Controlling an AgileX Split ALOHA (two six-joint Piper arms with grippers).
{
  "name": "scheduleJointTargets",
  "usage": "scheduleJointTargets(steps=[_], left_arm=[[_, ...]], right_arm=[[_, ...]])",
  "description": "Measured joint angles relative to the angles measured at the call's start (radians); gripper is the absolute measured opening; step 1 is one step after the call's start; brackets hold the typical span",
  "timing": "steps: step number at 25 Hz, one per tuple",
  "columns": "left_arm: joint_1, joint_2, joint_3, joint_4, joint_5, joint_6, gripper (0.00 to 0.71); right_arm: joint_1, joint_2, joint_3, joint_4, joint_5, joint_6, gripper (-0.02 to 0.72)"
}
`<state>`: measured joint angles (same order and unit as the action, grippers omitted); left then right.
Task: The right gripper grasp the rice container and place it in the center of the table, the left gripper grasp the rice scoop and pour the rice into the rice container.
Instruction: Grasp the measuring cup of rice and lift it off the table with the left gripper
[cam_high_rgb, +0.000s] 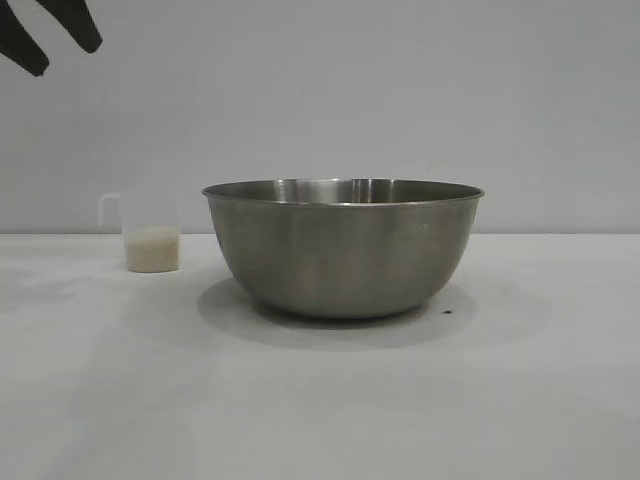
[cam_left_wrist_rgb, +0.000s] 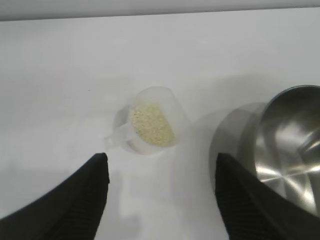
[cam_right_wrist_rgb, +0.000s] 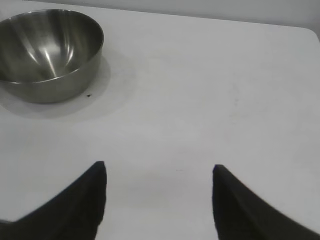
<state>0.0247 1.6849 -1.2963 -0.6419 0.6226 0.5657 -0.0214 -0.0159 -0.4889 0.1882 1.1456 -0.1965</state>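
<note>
The steel rice container (cam_high_rgb: 343, 248) stands upright in the middle of the white table (cam_high_rgb: 320, 400); it also shows in the left wrist view (cam_left_wrist_rgb: 287, 145) and the right wrist view (cam_right_wrist_rgb: 47, 52), and it looks empty. The frosted rice scoop (cam_high_rgb: 150, 238) stands to its left, partly filled with rice (cam_left_wrist_rgb: 151, 125), its loop handle (cam_left_wrist_rgb: 116, 137) pointing toward my left gripper. My left gripper (cam_left_wrist_rgb: 160, 160) is open and empty, raised above the table short of the scoop; it shows at the exterior view's top left (cam_high_rgb: 62, 42). My right gripper (cam_right_wrist_rgb: 159, 167) is open and empty over bare table, away from the bowl.
A tiny dark speck (cam_high_rgb: 447, 311) lies on the table just right of the bowl's base. A plain pale wall stands behind the table. The table's far right corner (cam_right_wrist_rgb: 307, 32) shows in the right wrist view.
</note>
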Motion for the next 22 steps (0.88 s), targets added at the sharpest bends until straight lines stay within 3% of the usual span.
scheduleJointTargets(steps=[10, 17, 22], left_arm=[[-0.022, -0.01, 0.052, 0.181, -0.009, -0.174, 0.387], [-0.119, -0.011, 0.171, 0.199, -0.14, -0.201, 0.387], [-0.139, -0.015, 0.28, 0.199, -0.259, -0.203, 0.387]], right_arm=[[0.0, 0.0, 0.0, 0.0, 0.0, 0.0, 0.403], [0.0, 0.0, 0.0, 0.0, 0.0, 0.0, 0.403], [0.0, 0.0, 0.0, 0.0, 0.0, 0.0, 0.403]])
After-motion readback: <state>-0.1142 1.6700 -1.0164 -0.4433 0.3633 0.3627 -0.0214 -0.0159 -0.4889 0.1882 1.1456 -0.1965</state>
